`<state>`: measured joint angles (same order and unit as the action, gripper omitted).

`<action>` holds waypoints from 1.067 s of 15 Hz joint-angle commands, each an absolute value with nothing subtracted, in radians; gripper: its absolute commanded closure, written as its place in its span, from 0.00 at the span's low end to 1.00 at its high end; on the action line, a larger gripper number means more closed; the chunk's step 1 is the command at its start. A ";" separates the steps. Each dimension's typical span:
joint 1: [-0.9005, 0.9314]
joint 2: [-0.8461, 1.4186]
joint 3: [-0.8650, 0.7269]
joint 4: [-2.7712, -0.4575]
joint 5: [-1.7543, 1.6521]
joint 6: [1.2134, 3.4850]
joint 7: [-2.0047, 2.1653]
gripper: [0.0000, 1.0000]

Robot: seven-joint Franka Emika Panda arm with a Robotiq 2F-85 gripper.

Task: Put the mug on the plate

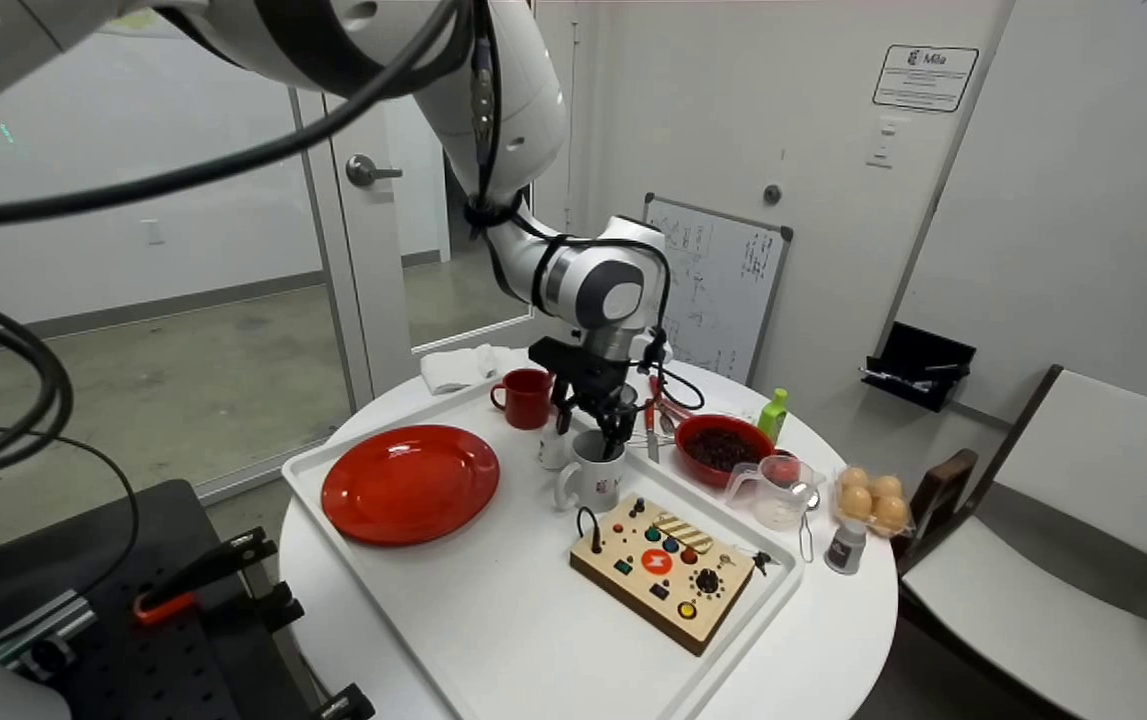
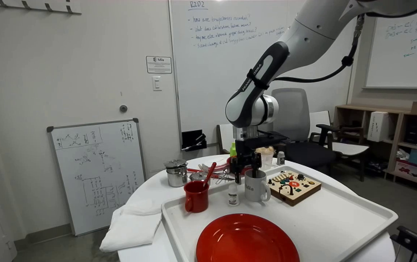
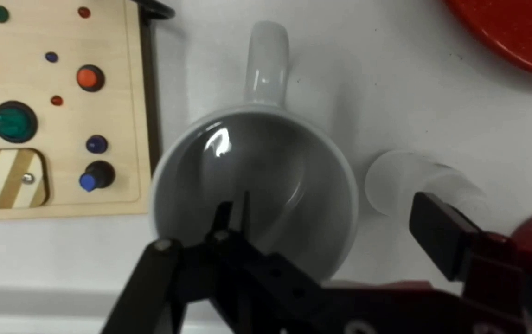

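Note:
The whitish mug [image 1: 593, 485] stands upright on the white tray, its logo also visible in an exterior view [image 2: 253, 189]. The wrist view looks down into this mug [image 3: 266, 69], with its handle at the top. The large red plate [image 1: 410, 485] lies flat on the tray; it also shows in an exterior view [image 2: 247, 238] and at the wrist view's upper right corner [image 3: 525, 35]. My gripper [image 3: 328, 208] is open over the mug's rim, also in an exterior view [image 2: 247, 177]. One finger reaches into the mug; the other is outside it, near a small white bottle.
The white bottle [image 2: 233, 196] stands close beside the mug, with a red mug [image 2: 196, 198] holding a red utensil beyond. A wooden button board [image 1: 663, 575] lies on the mug's other side. A red bowl [image 1: 708, 472], measuring cup [image 1: 783, 500] and eggs [image 1: 873, 500] stand outside the tray [image 1: 513, 620].

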<state>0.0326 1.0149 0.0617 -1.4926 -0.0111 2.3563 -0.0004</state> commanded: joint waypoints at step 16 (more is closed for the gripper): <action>-0.030 1.162 0.121 -1.270 0.075 2.189 -0.054 0.91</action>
